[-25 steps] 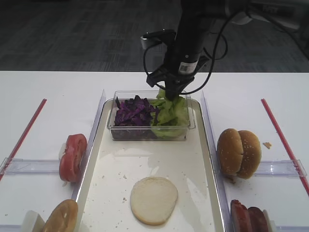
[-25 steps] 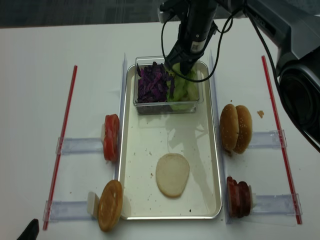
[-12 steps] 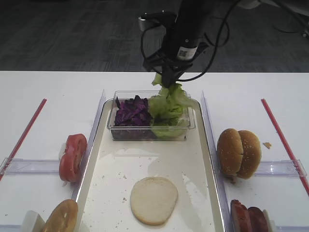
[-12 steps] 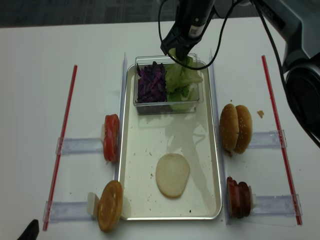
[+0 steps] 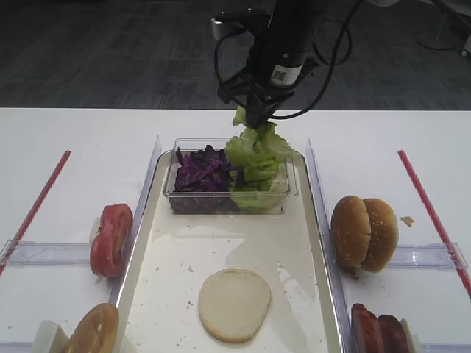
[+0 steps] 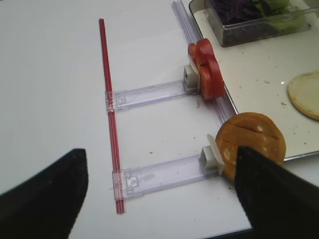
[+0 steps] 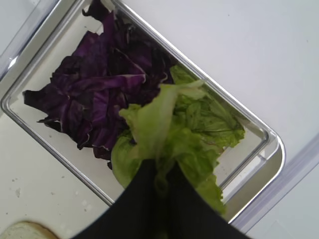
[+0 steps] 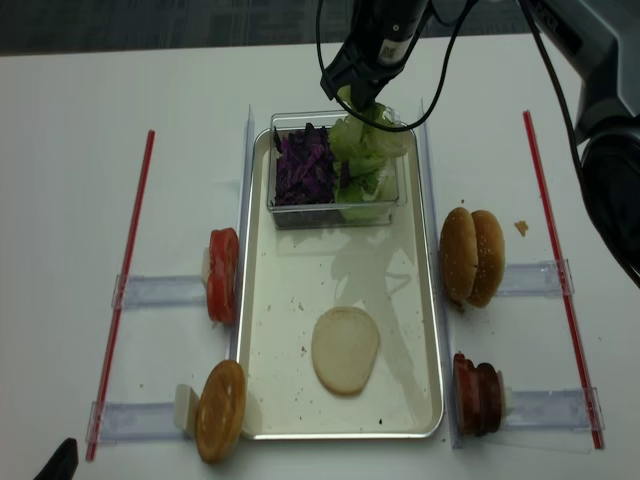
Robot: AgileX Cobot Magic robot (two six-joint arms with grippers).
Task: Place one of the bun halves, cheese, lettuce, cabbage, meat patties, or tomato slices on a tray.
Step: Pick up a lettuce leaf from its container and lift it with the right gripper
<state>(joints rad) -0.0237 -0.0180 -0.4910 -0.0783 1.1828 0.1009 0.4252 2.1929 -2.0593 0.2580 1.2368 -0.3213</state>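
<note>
From the high view, the right gripper (image 5: pixel 257 121) is pinched shut on a lettuce (image 5: pixel 254 151) leaf, held up over the clear tub (image 5: pixel 229 202) on the tray (image 5: pixel 298 294). The right wrist view shows the leaf hanging beside the cabbage (image 7: pixel 99 94). In the left wrist view the left gripper (image 6: pixel 159 189) is wide open — holding nothing — near the tomato slices (image 6: pixel 205 75).

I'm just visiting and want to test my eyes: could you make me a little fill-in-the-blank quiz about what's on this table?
1. The right gripper is shut on a leaf of ____.
2. In the clear tub, purple cabbage lies beside more green ____.
3. The pale bun disc lies on the ____.
4. The tomato slices stand outside the tray, on its ____ side in the high views.

Missing words: lettuce; lettuce; tray; left
</note>
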